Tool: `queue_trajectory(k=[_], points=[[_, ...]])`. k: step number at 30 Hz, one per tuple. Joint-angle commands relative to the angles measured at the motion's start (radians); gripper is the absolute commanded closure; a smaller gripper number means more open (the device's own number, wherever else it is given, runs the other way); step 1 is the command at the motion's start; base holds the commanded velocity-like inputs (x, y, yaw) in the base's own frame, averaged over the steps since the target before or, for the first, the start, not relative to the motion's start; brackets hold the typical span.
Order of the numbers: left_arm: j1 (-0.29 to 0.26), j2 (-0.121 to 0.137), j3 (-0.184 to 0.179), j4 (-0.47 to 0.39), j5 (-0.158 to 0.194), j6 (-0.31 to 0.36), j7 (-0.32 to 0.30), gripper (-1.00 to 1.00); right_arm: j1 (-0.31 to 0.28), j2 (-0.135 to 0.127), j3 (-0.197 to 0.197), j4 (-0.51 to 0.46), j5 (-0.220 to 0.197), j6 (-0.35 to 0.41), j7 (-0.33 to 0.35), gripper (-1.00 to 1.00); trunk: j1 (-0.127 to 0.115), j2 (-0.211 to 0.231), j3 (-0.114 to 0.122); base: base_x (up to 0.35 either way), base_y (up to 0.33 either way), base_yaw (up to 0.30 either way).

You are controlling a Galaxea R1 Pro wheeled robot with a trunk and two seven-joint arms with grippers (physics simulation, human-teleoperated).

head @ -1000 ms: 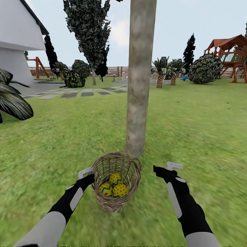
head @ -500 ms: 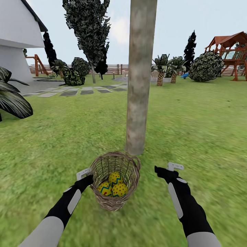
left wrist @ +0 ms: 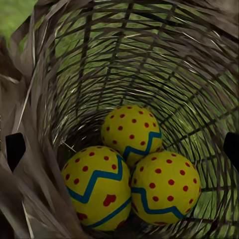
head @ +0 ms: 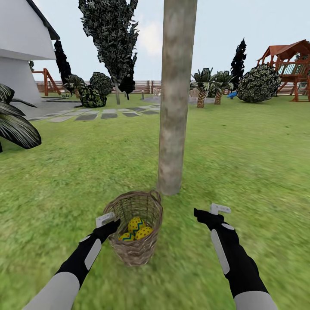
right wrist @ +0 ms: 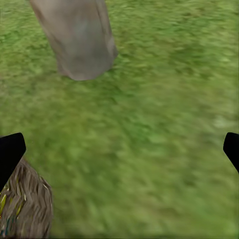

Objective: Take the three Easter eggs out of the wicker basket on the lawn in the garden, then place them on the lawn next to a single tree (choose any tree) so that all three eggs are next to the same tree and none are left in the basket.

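The brown wicker basket stands on the lawn just in front of the grey-beige tree trunk, leaning toward my left arm. Three yellow Easter eggs with red dots and blue zigzags lie at its bottom: one behind, two in front. My left gripper is open at the basket's left rim, looking down into it. Away to the right, my right gripper hovers open over bare grass, apart from the basket and short of the trunk.
A spiky palm-like plant sits at the left. A grey stepping-stone path and a white house lie beyond. Far back stand a dark conifer, shrubs, and a wooden play structure. Open grass spreads right of the trunk.
The basket has slid left toward my left gripper and tipped, so the eggs sit lower behind its rim. Both arms stay almost where they were.
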Motion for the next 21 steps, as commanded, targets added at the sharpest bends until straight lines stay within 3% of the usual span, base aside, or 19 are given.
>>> queue_trajectory(k=[1,17,21], points=[[0.0,-0.001,0.005,0.026,0.009,0.008,-0.001,-1.0,0.0,0.001,0.0,-0.001,-0.011,0.004,-0.007,-1.0,0.0,0.0,-0.001,0.0,0.0,0.0],[0.0,-0.001,0.007,0.024,0.009,0.006,-0.003,-1.0,0.0,-0.001,-0.002,-0.003,-0.012,0.004,-0.007,-1.0,0.0,0.0,-0.001,0.0,0.0,0.0],[0.0,-0.001,0.007,0.024,0.009,0.006,-0.001,-1.0,0.0,-0.001,-0.002,-0.003,-0.012,0.004,-0.007,-1.0,-0.002,0.001,0.014,0.0,0.0,0.0]])
